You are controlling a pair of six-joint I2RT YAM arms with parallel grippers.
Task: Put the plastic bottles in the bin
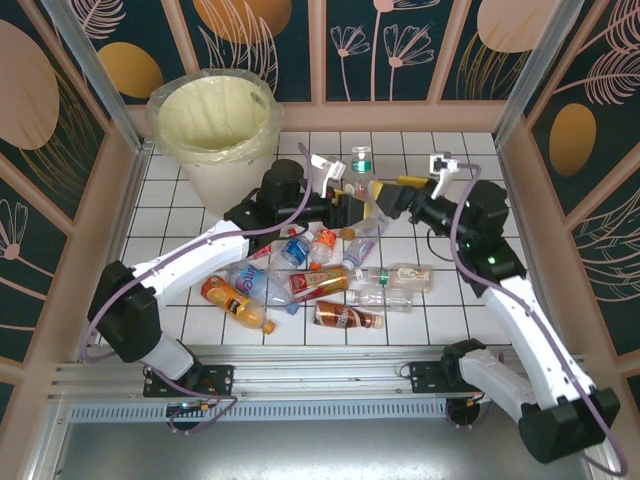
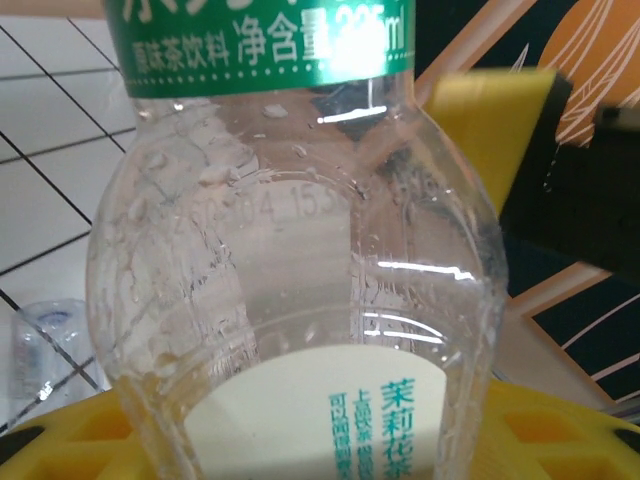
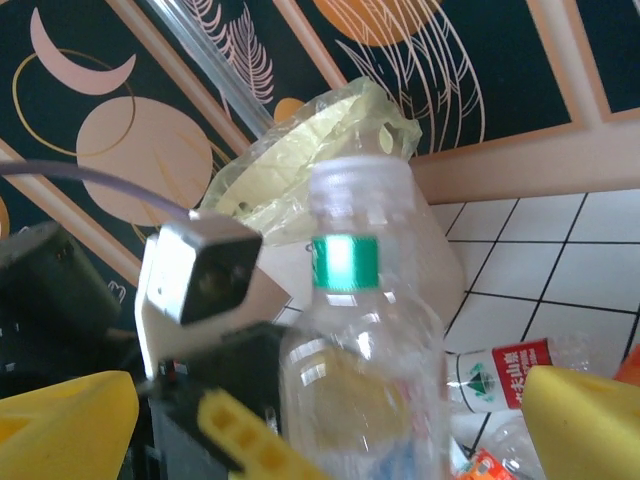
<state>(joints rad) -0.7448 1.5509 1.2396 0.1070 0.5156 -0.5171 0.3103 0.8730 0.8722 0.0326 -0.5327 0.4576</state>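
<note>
A white-tiled worktop [image 1: 165,215] with dark grout lines lay inside an enclosure. Dark teal wall panels [image 1: 400,40] printed with peach discs and line-drawn leaves stood along its far, left and right edges, framed by pale wooden trim [image 1: 400,115]. Slanting aluminium posts [image 1: 85,60] rose at the far corners. A grooved metal rail [image 1: 330,385] ran along the near edge.

I'm running this from afar in what looks like a robotics lab test cell: the left arm [image 1: 190,255] and right arm [image 1: 525,320] are bolted to an aluminium rail [image 1: 320,375] at the edge of a white tiled table [image 1: 450,310]. Bare aluminium posts [image 1: 95,70] frame it. The walls are printed panels [image 1: 400,45] of leaves and circles, like a staged backdrop.
</note>
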